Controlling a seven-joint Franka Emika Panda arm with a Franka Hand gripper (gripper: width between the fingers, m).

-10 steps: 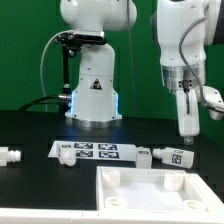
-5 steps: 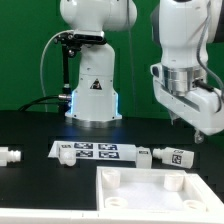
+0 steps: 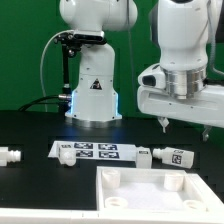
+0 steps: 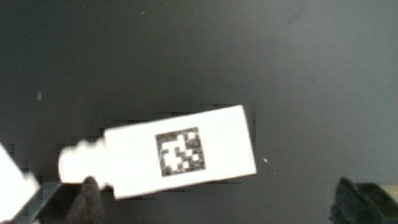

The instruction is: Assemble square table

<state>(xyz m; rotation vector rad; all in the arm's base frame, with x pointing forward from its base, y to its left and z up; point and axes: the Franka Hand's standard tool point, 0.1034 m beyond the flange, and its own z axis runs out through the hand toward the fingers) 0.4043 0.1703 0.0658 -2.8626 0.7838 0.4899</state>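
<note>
Tabletop [image 3: 150, 195] lies flat, one leg [image 3: 176, 156] lying just beside it.

Tagged white leg [image 4: 169, 150] aslant on black table [image 4: 178, 50], dark fingers [image 4: 75, 198] spread nearby

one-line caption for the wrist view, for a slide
Wrist view: open gripper above a tagged white leg lying flat on the black table

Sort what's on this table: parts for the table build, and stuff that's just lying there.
For the job:
- square tabletop
- tagged leg

Just lying there:
- marker board
</note>
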